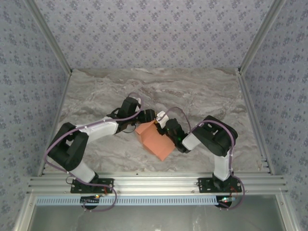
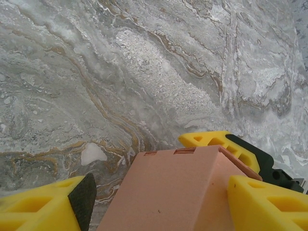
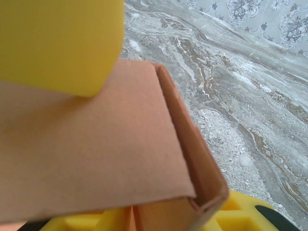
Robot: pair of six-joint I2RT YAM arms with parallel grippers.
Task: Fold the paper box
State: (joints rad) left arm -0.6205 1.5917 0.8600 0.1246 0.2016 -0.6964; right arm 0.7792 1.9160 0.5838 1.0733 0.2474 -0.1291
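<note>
Left gripper [image 2: 159, 197] open wide, paper box [image 2: 175, 173] between its fingers, clear of the left one. Right gripper [image 3: 159, 154] looks part open around a box panel, one finger above, one below; close-up blurry.

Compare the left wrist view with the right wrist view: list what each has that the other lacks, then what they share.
Left wrist: the top panel of the paper box, slotted tabs along its far edge, with the open left gripper straddling it. Right wrist: the box's folded side wall seen edge-on, between both fingers of the right gripper. Shared: the salmon box, one right gripper finger, the marble table.
</note>
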